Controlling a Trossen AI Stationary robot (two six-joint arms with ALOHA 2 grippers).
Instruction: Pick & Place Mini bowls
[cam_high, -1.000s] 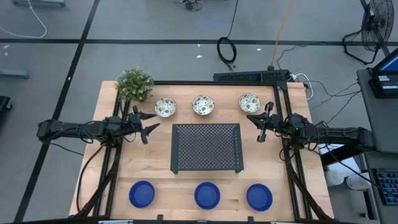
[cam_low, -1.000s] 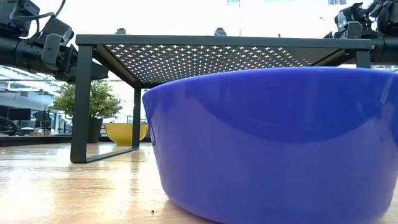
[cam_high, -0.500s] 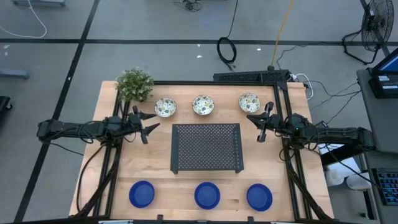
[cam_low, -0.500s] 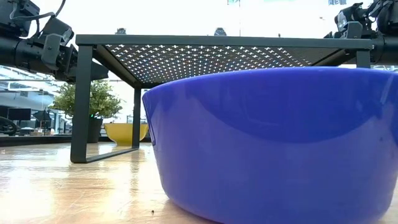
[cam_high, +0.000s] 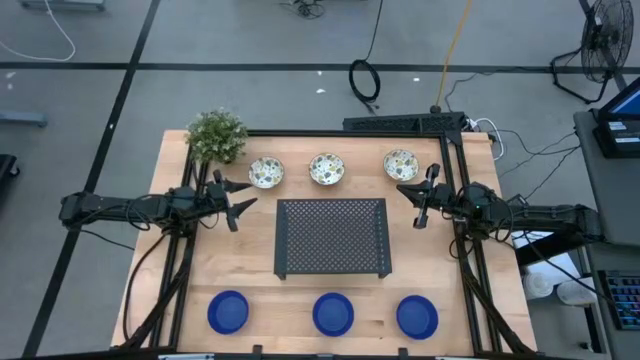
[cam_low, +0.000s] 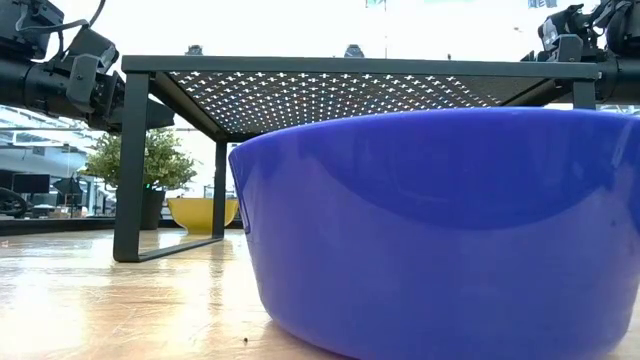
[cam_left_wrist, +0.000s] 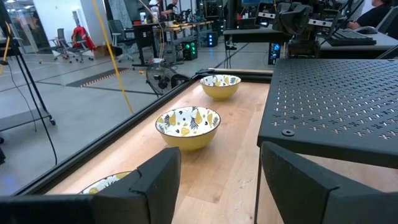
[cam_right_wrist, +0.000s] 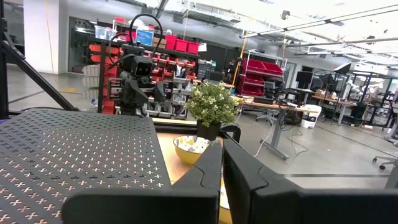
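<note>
Three white floral-patterned mini bowls (cam_high: 326, 169) line the wooden desk's (cam_high: 250, 270) far edge between the spread left gripper (cam_high: 243, 199) and pressed-together right gripper (cam_high: 408, 201); three solid blue mini bowls (cam_high: 332, 314) sit well apart, seemingly untouched.

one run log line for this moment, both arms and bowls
left tool: open, idle | right tool: shut, empty | mini bowls: all on table, none on tray

Low view: nearest blue bowl (cam_low: 440, 230) cut off by edge, hides table beyond.
</note>
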